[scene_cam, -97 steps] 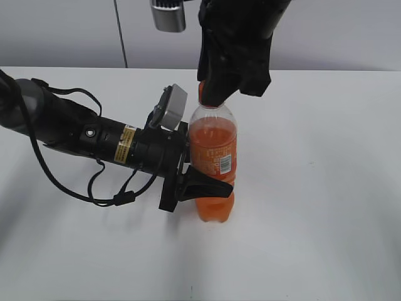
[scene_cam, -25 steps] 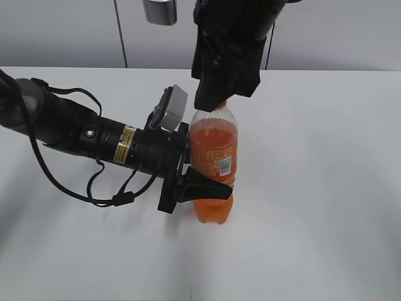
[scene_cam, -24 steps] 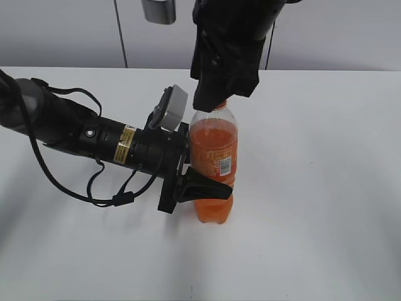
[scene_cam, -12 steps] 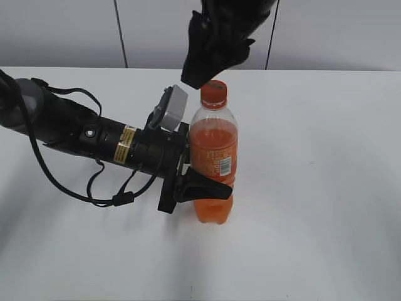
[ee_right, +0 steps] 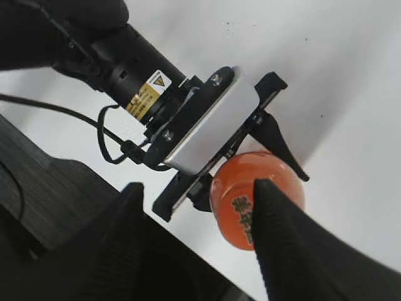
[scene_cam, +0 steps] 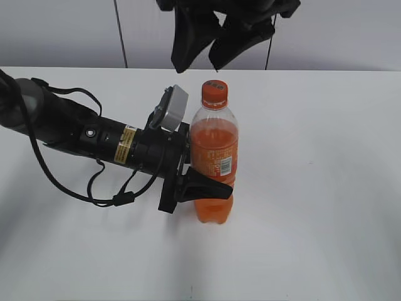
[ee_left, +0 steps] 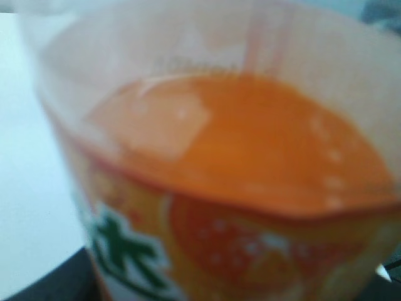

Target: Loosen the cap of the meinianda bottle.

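Even, bright light falls on the white table (scene_cam: 326, 188) in the exterior view, leaving only soft, faint shadows under the left arm (scene_cam: 75, 135) and beside the meinianda bottle (scene_cam: 213, 157). That view is sharp. The left wrist view is badly blurred, the bottle filling it out of focus. The right wrist view is clear, its near fingers (ee_right: 288, 251) dark and soft

You've got a matte black left arm (scene_cam: 81, 135) w/ a yellow-and-white label, looped black cables, and a silver-grey wrist cam (scene_cam: 171, 108). Left gripper (scene_cam: 203, 185) has tapered black fingers. Right gripper (scene_cam: 210, 53): two broad black fingers, fabric-like surface.
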`<state>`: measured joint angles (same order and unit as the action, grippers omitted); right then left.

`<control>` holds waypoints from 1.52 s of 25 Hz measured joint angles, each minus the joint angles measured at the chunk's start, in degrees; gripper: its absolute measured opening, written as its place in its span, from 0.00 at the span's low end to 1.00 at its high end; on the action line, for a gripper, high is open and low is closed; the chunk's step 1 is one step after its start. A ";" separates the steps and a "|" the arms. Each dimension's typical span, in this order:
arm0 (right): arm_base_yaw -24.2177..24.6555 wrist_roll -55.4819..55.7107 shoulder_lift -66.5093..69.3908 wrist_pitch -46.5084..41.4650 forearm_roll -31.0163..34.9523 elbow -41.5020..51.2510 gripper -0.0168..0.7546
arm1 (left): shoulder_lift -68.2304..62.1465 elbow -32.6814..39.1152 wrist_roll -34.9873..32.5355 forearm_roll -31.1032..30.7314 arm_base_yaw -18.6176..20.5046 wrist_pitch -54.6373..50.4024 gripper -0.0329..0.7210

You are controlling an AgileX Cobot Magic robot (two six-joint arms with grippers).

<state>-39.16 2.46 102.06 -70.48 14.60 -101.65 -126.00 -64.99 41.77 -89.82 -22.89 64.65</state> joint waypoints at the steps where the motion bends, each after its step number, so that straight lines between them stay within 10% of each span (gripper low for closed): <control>1: 0.00 3.08 0.00 0.00 0.05 0.00 0.55 | 0.00 0.00 0.21 0.00 0.00 0.00 0.59; 13: 0.00 20.81 0.00 0.00 -2.44 0.00 0.55 | 0.08 0.00 1.30 0.27 0.00 -0.33 0.59; 38: 0.00 23.06 0.38 0.00 -6.91 1.88 0.55 | 0.13 0.00 1.43 0.27 0.00 -0.38 0.59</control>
<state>-39.16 25.52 102.45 -70.48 7.69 -99.77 -125.87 -64.99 43.20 -89.56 -22.89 64.27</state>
